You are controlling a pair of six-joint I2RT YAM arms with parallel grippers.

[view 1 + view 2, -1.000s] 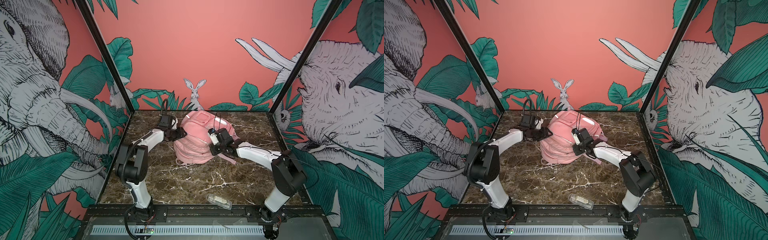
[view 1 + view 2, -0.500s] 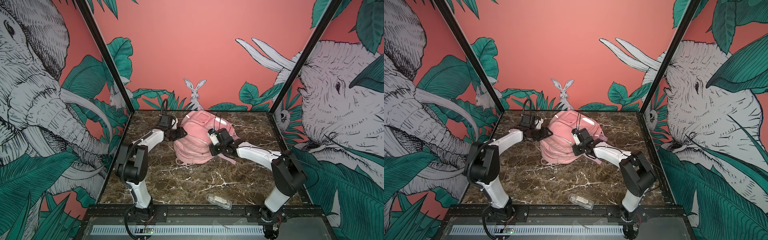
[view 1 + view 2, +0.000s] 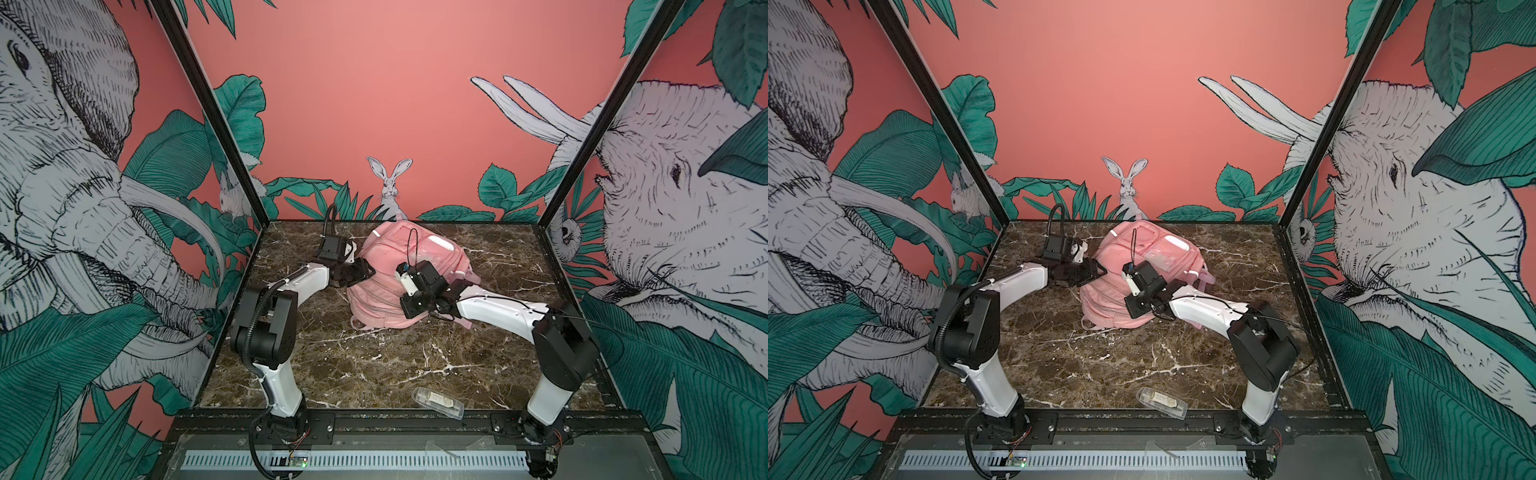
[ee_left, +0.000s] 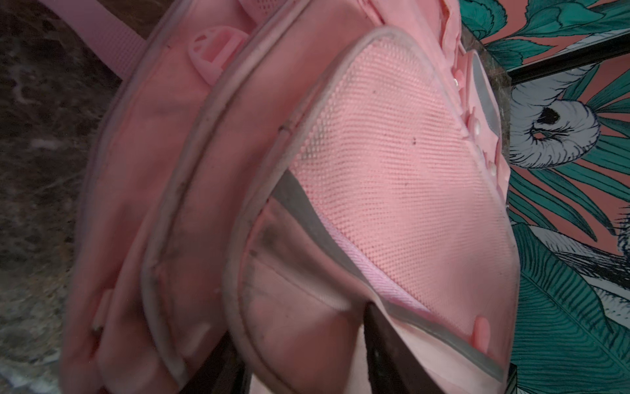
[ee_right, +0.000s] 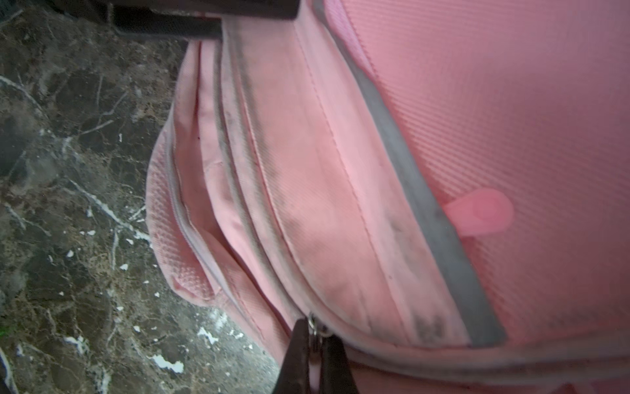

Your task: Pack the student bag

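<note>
Left gripper point(image 3: 365, 270) is grasping the side of the student bag point(image 3: 382, 299); right gripper point(image 5: 315, 332) is clenching its zipper pull point(image 5: 313, 324); clear case point(image 3: 437, 401) is lying well apart.

The dark marble table point(image 3: 374, 365) has a pink bag point(image 3: 382, 295) lying towards its back. A small clear case point(image 3: 437, 402) lies near the front edge, well apart from the bag.
</note>
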